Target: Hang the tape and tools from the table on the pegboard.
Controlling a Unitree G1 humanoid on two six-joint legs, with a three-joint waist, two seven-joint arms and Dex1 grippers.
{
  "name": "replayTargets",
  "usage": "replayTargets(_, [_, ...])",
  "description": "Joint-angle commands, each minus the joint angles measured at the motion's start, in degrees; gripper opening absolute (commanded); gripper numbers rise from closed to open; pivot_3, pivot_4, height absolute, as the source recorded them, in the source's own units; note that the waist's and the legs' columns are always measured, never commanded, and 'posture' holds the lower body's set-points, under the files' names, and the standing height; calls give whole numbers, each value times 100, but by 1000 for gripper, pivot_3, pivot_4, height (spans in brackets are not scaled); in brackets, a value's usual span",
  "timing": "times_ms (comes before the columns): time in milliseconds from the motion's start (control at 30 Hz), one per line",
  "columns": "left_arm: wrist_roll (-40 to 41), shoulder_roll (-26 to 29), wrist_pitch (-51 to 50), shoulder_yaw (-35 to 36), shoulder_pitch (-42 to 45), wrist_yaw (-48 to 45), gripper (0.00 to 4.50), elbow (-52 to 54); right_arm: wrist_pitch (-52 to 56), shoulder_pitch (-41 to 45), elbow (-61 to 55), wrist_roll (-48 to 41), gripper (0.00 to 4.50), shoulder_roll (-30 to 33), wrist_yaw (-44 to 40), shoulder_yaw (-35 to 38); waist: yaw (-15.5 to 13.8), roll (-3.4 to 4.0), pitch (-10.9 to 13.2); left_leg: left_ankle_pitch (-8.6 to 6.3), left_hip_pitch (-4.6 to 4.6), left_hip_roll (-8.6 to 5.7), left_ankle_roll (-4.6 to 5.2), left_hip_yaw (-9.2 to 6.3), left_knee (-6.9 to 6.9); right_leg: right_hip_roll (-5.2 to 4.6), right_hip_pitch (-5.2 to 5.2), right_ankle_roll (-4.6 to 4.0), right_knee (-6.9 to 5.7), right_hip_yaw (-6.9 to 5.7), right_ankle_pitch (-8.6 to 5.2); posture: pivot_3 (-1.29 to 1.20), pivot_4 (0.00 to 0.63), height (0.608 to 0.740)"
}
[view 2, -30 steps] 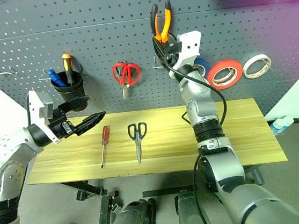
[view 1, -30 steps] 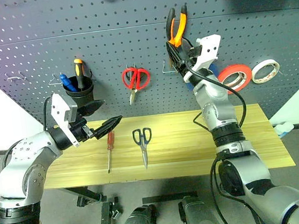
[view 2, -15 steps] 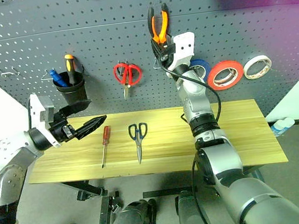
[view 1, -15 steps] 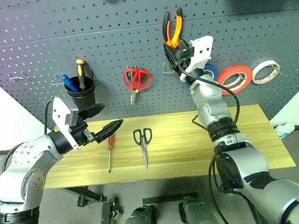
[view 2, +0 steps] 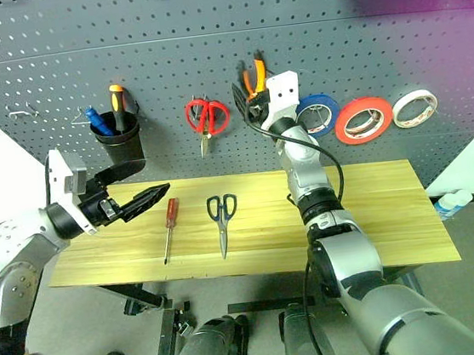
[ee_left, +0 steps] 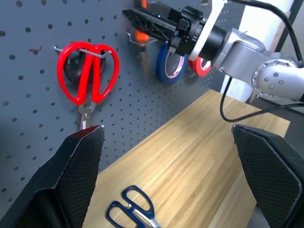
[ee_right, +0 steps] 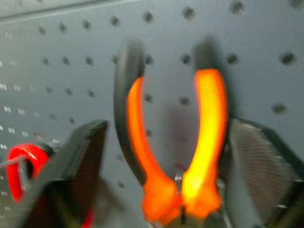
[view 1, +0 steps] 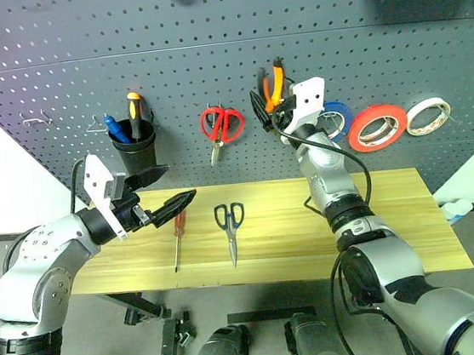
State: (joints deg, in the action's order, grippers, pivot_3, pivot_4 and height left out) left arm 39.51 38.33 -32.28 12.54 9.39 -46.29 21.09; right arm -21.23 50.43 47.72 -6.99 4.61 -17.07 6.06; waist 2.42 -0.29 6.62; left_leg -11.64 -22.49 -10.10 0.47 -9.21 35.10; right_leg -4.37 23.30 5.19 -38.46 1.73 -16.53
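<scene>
Right wrist view: pliers (ee_right: 173, 156) hang handles-up against the pegboard (ee_right: 61, 42), between the 2 spread fingers (ee_right: 259, 166) of the right hand (view 1: 274, 109); 1 finger sits close beside a handle, contact unclear.
Right hand: raised at the board, fingers apart, not clamped on the pliers.
Left hand (view 1: 166, 195): fingers wide apart, holding nothing, level above the tabletop's (view 1: 380, 230) left end.
Tabletop items: red-handled screwdriver (view 1: 177, 236) and dark-handled scissors (view 1: 230, 223) lie side by side, apart.
Red tape (view 1: 377, 125): hanging on the board, right of a blue roll (view 1: 335, 118).
Other board items: red scissors (view 1: 222, 124), white roll (view 1: 429, 115), black cup (view 1: 135, 146) with tools.
</scene>
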Motion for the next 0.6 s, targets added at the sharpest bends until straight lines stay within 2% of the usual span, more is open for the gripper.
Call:
replayTargets(33, [126,85,-6,185,0,1,4500,217,-137,132,-58,-15,4476,10,-45,7,-4,0,0,0,1,0,0,0,0,0,-1,0,0,0,0,40,76,740])
replayTargets(300, [113,46,18,137,-19,11,4500,206,-39,58,-271,-118,4476,42,-169,50,-3,0,0,-1,2,0,1,0,-1,1,-2,0,0,0,0,34,71,740])
replayTargets(500, [111,12,39,117,-22,12,4500,189,332,-208,-1324,-586,4476,57,-465,146,-7,0,0,-3,2,0,4,-1,-2,0,-2,0,1,0,0,26,67,740])
replayTargets(600, [87,-1,69,92,10,5,4500,168,516,-423,-1908,-541,4476,124,-364,115,-9,0,0,-5,2,0,6,-1,-3,1,-1,0,1,1,0,21,66,740])
